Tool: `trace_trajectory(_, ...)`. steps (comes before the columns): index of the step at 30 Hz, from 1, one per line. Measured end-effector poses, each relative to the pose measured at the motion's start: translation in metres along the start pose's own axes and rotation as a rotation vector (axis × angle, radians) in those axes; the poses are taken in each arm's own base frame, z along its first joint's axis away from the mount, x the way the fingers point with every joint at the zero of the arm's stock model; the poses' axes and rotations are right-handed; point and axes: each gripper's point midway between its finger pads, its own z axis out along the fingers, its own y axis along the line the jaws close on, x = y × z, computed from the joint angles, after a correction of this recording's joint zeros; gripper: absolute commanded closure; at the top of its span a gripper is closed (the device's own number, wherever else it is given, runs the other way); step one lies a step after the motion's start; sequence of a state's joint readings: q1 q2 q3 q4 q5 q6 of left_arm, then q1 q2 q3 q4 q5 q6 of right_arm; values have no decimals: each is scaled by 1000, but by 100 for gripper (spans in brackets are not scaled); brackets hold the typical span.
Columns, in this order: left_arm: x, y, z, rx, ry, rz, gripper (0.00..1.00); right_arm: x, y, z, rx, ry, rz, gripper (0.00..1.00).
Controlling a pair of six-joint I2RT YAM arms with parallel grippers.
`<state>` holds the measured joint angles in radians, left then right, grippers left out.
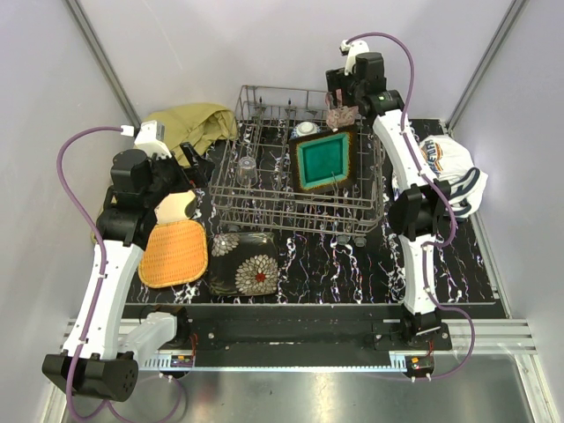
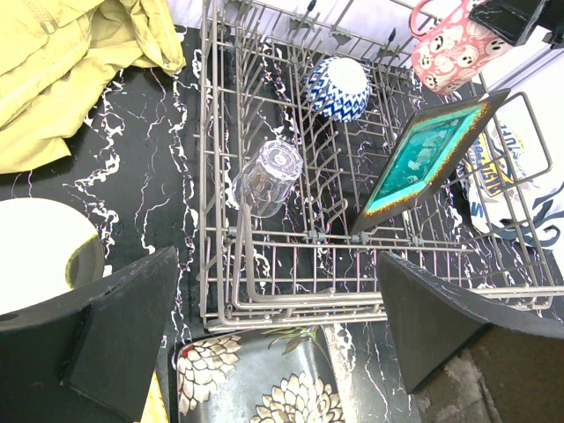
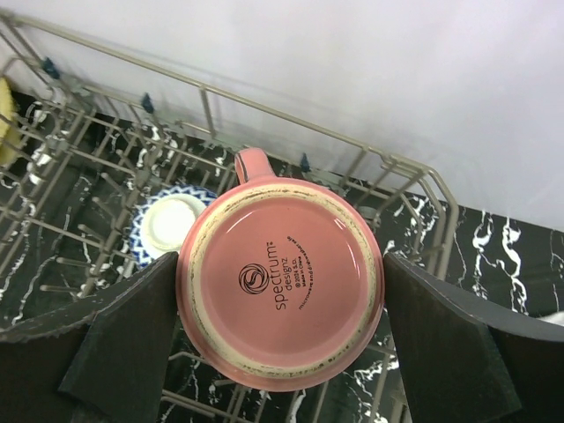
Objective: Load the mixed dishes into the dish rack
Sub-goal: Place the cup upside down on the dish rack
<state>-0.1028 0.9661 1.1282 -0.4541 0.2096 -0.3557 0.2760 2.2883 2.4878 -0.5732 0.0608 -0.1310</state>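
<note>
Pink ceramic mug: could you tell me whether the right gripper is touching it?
Touching. In the right wrist view, the right gripper presses flush against both sides of the upturned pink ceramic mug.

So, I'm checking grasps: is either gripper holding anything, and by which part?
The right gripper holds the pink cup, clamped across its body near the base. The left gripper holds nothing.

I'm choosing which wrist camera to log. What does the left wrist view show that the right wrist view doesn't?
Only left wrist: the clear glass, tilted teal square plate, cream round plate and dark floral plate. Only right wrist: the maker's mark under the pink ceramic cup. Both: that cup, the blue-and-white patterned bowl, olive-yellow cloth and grey wire dish rack.
</note>
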Motion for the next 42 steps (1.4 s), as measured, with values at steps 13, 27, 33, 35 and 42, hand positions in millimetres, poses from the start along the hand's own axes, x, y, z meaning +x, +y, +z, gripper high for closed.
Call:
trace_trajectory(13, 1, 1, 2, -2, 5, -1, 1, 34, -17, 9, 24, 80, 4, 51)
trace_trajectory(27, 1, 1, 2, -2, 5, -1, 1, 54, -22, 16, 31, 113, 9, 51)
trace_trajectory(33, 1, 1, 2, -2, 5, -1, 1, 59, -24, 18, 33, 121, 12, 51)
trace_trajectory(35, 1, 1, 2, -2, 5, -1, 1, 61, -25, 18, 34, 126, 13, 51)
trace_trajectory(42, 1, 1, 2, -2, 6, -1, 1, 66, -24, 20, 30, 136, 26, 51)
